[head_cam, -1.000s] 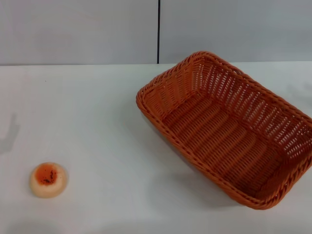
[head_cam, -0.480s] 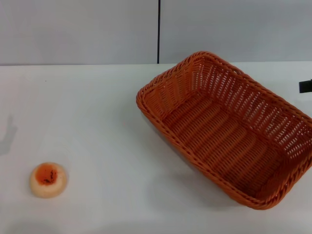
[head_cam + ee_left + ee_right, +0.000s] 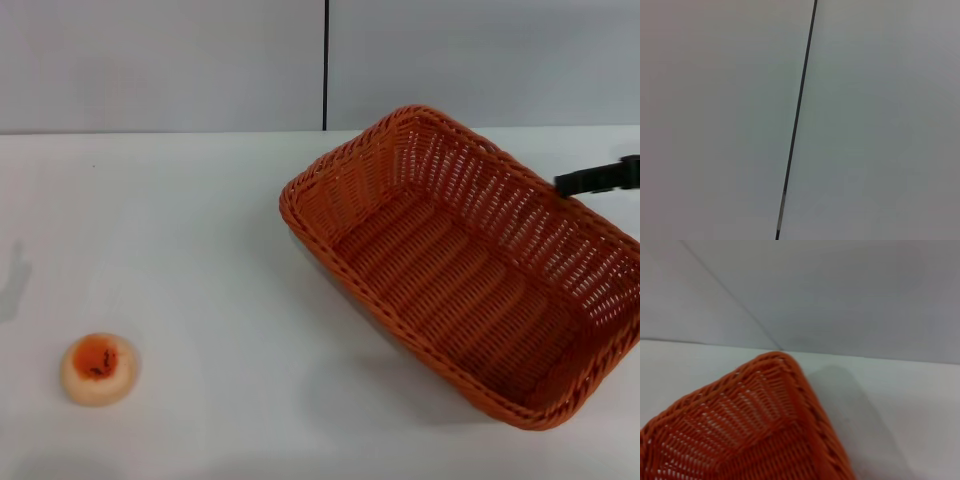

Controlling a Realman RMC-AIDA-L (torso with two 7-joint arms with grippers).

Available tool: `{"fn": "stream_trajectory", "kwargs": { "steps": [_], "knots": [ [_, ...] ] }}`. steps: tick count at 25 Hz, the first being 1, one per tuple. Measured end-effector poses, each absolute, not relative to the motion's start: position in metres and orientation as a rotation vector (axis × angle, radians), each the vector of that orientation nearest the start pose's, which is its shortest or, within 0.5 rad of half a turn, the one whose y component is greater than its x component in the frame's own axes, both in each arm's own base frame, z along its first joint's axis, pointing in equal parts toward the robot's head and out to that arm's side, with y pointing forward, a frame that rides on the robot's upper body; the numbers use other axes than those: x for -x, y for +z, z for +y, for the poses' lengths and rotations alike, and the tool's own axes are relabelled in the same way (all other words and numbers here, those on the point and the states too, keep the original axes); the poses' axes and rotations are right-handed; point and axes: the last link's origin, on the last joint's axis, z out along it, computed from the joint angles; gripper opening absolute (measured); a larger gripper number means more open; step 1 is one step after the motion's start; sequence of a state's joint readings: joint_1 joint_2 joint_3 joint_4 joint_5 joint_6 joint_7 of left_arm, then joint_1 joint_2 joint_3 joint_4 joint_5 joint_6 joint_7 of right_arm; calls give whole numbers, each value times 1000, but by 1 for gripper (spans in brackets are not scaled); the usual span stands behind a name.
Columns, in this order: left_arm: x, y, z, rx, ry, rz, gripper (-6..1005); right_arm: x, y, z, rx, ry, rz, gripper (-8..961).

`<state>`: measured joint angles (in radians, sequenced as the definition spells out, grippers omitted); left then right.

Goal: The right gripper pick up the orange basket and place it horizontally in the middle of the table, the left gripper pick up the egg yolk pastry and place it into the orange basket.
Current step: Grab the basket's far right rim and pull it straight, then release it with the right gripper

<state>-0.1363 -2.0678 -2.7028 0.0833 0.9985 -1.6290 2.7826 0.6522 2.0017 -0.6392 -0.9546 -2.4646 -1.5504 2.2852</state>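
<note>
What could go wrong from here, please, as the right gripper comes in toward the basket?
The right gripper is near the far long rim of the orange basket; thin jaws could snag in the openwork side instead of closing on the rim.

The basket lies diagonally on the table, and if gripped off-centre it may swing or tilt when lifted.

Swinging it toward the middle could sweep it too far toward the egg yolk pastry, though that sits well clear now.

The right gripper [image 3: 598, 180] was cut off at the picture's edge, so its fingers could not be judged. The orange basket [image 3: 470, 265] ran past the edge too.
</note>
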Motion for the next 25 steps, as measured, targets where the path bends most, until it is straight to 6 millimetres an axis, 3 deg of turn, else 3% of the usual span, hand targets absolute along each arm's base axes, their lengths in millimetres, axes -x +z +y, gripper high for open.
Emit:
{"fn": "stream_trajectory", "kwargs": {
  "steps": [8,24,25],
  "knots": [
    [385,25,191,1368,-833,-595,833,-271,47,387,2397,175,1430,678],
    [387,25,192,1370,-822,-607,834,-267,32,391,2427,141,1395,672],
    [388,24,191,1370,-816,-614,834,-266,30,392,2430,137,1400,636]
  ]
}}
